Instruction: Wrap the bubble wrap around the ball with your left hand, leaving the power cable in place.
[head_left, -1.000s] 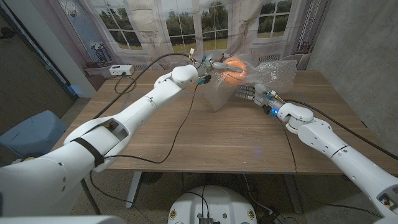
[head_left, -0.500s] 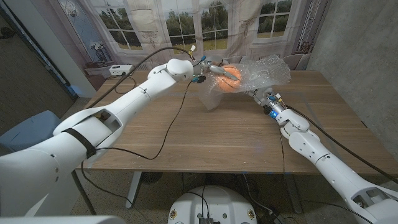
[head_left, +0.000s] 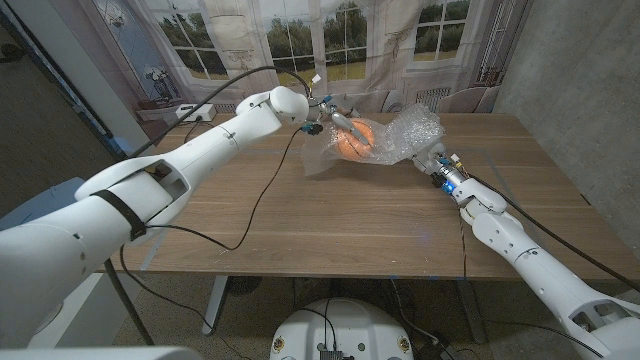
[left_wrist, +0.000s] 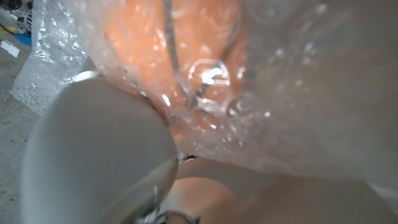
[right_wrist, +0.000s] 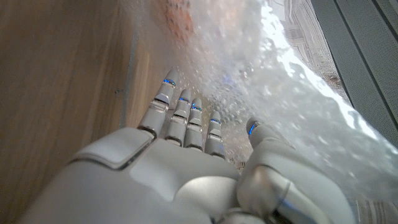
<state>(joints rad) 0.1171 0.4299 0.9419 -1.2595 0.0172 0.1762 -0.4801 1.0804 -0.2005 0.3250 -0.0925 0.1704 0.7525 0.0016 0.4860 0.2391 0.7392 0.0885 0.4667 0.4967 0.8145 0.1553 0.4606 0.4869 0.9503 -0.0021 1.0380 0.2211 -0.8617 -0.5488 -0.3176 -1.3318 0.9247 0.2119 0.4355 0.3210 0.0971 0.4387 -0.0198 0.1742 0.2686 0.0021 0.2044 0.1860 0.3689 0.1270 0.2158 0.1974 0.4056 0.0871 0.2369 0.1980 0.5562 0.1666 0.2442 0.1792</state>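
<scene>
An orange ball (head_left: 356, 141) is held in the air over the far middle of the wooden table (head_left: 380, 220), half covered by clear bubble wrap (head_left: 405, 132). One flap of the wrap hangs in the air to the ball's left. My left hand (head_left: 338, 122) grips the wrap over the ball's top; up close the ball (left_wrist: 205, 43) glows orange through the wrap (left_wrist: 298, 93). My right hand (head_left: 436, 162) lies at the wrap's right end, its fingers (right_wrist: 186, 115) stretched out and apart against the bubbly sheet (right_wrist: 280, 81). A black cable (head_left: 262, 195) trails across the table to the left.
A white box (head_left: 195, 112) lies at the table's far left corner. Chair backs (head_left: 465, 98) stand behind the far edge, under the windows. A grey wall runs along the right side.
The ball and wrap have come lower but are still held above the table, nearer and to the left, with my left hand on them. My right hand stays at the wrap's right end.
</scene>
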